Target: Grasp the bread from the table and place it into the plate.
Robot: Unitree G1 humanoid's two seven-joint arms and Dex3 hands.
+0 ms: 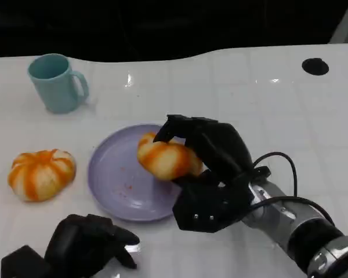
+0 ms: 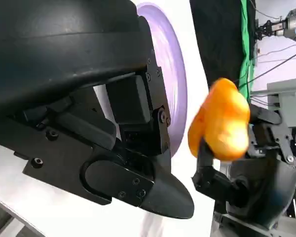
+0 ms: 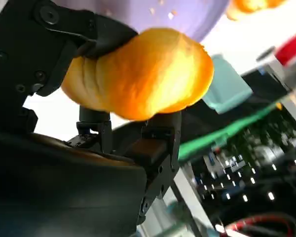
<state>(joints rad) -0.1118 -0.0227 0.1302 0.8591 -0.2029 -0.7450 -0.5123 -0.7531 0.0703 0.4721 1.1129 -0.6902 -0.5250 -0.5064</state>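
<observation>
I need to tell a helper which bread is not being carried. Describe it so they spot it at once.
Start at the purple plate mid-table. The loose bread lies on the white table beside it, below the teal mug. Unlike the other bread, no hand touches it.

- A white table point(image 1: 232, 87) with faint grid lines fills the scene, glare spots near its far edge.
- A black round hole point(image 1: 315, 66) sits near its far right corner.
- Beyond the far edge, everything is dark.
</observation>
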